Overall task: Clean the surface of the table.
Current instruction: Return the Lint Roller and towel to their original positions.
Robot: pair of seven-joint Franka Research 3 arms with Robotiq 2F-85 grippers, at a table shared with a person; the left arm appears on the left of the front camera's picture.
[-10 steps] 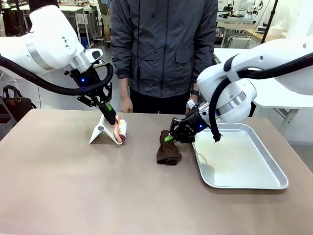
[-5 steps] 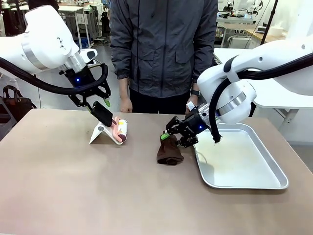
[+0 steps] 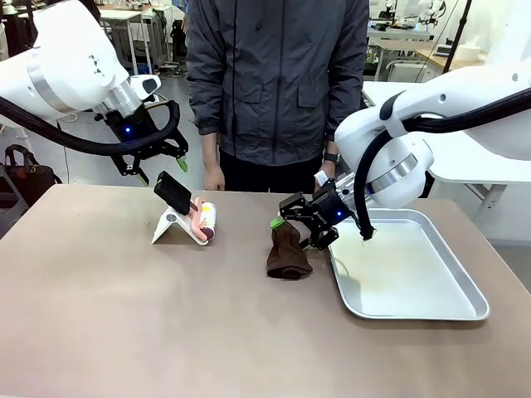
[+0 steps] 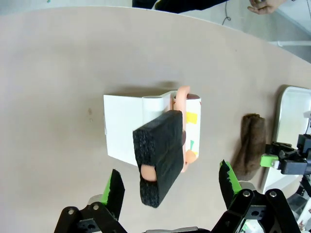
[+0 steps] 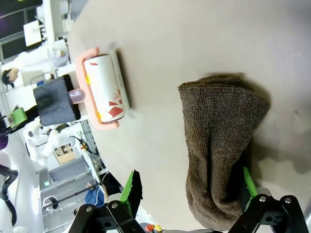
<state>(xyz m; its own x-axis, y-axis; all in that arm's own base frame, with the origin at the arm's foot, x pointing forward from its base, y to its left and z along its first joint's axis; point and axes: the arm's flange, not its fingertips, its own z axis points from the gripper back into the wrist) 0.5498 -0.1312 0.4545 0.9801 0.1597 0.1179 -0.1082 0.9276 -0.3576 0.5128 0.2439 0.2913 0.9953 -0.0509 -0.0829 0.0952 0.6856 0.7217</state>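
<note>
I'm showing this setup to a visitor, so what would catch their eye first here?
Probably the lint roller with its black foam handle, propped on a white stand at the table's far left, with the open left gripper above it. Next, the crumpled brown cloth beside the silver tray, with the open right gripper right over it.

A robotics lab, it seems: white-topped workbenches (image 3: pixel 397 35) with equipment stand behind the person (image 3: pixel 278 83), and further gear, perhaps another robot, fills the blurry background.
</note>
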